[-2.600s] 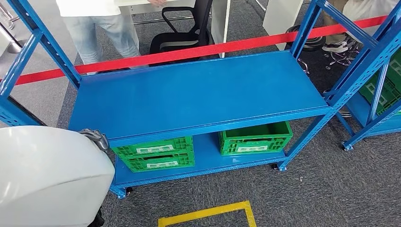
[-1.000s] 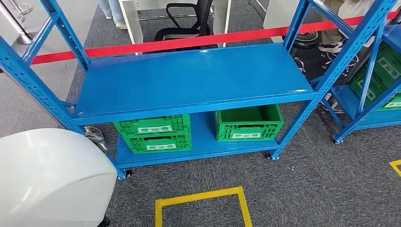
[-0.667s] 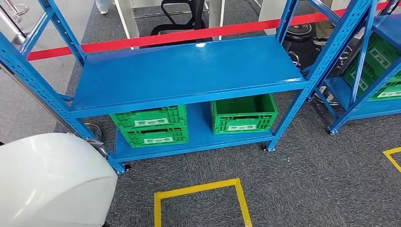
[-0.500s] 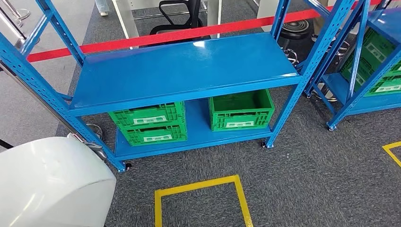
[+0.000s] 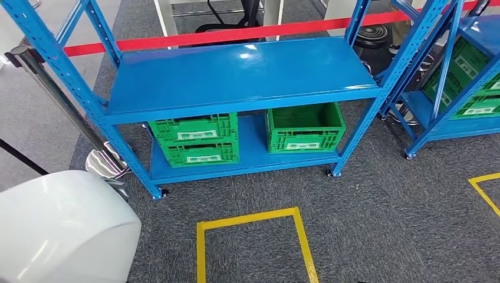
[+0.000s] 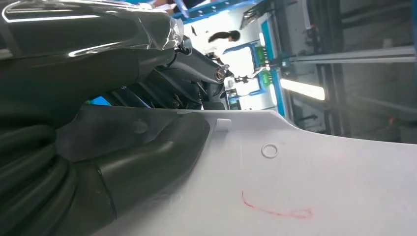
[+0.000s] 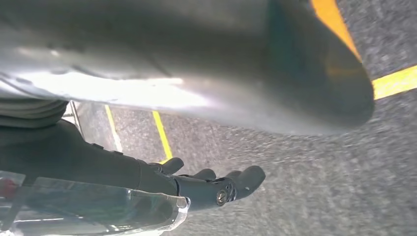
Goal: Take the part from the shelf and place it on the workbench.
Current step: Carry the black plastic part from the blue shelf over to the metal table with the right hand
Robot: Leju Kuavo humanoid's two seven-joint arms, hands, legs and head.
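The blue shelf [image 5: 236,73] stands in front of the robot on grey carpet; its middle board is bare and glossy. On the lower board stand green crates [image 5: 194,138], two stacked at the left side and one open crate [image 5: 305,128] at the right side. A second blue rack [image 5: 466,71] with more green crates is at the far right. A red barrier tape [image 5: 236,35] runs behind the shelf. On the carpet, yellow tape [image 5: 253,236] marks a square near the robot. The white part [image 5: 62,230] is at the lower left of the head view, close to the robot's body. In the left wrist view the left hand [image 6: 123,147] holds it, the thumb pressed on its white surface. The right hand [image 7: 206,184] hangs over the carpet, its fingers a little curled and holding nothing; whether they are spread I cannot tell
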